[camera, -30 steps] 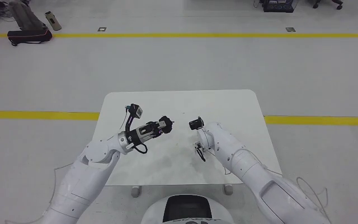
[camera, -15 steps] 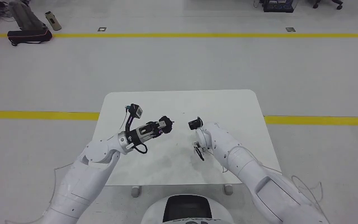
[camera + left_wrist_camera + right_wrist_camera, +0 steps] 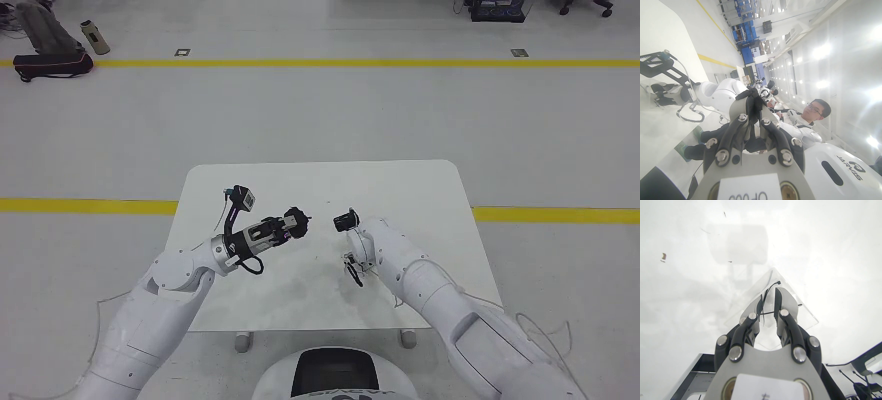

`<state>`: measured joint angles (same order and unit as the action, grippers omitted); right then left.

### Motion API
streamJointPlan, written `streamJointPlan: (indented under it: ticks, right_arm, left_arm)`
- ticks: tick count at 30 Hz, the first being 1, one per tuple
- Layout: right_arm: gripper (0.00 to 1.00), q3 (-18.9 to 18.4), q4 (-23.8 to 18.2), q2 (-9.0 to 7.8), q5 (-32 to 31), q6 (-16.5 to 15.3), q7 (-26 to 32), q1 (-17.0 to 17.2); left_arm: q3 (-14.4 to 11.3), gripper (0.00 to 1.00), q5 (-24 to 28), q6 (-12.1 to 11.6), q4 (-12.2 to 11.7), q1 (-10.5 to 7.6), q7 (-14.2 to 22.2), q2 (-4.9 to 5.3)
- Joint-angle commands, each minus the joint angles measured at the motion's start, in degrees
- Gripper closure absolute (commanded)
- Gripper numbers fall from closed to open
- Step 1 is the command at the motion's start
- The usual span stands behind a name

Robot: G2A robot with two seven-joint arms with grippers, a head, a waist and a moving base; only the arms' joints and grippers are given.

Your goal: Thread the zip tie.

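Now the left gripper (image 3: 300,219) hangs above the middle of the table (image 3: 420,190), its jaws pressed together. A thin black strand runs down between its fingers (image 3: 738,108), but I cannot tell whether it is a tie. Close beside it, the right gripper (image 3: 769,294) sits low over the table's middle, jaws spread around black zip ties (image 3: 776,283) that lie in a clear tray (image 3: 806,317) on the table.

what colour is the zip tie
Black; the zip tie shows best in the right wrist view, by the right gripper.
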<state>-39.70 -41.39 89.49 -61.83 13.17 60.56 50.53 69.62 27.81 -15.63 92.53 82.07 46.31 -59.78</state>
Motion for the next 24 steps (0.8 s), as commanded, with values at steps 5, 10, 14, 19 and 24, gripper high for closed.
streamJointPlan:
  ticks: [5,10,14,19,24]
  right_arm:
    - [0.86,0.3,1.7,0.70,0.0,0.0,0.1,-0.6]
    - [0.93,0.4,3.0,1.28,0.2,-0.2,-0.3,-1.0]
    - [1.00,0.4,3.5,1.61,0.2,-0.2,-0.7,-1.2]
    - [1.00,0.1,3.1,1.69,-0.3,0.2,-0.7,-1.3]
    - [1.00,-0.9,1.5,1.25,-0.9,0.4,-0.3,-0.9]
  left_arm:
    - [0.0,1.00,0.0,0.0,0.0,0.00,0.0,0.00]
    - [0.0,1.00,0.0,0.0,0.0,0.00,0.0,0.00]
    - [0.0,1.00,0.0,0.0,0.0,0.00,0.0,0.00]
    - [0.0,1.00,0.0,0.0,0.0,0.00,0.0,0.00]
    - [0.0,1.00,0.0,0.0,0.0,0.00,0.0,0.00]
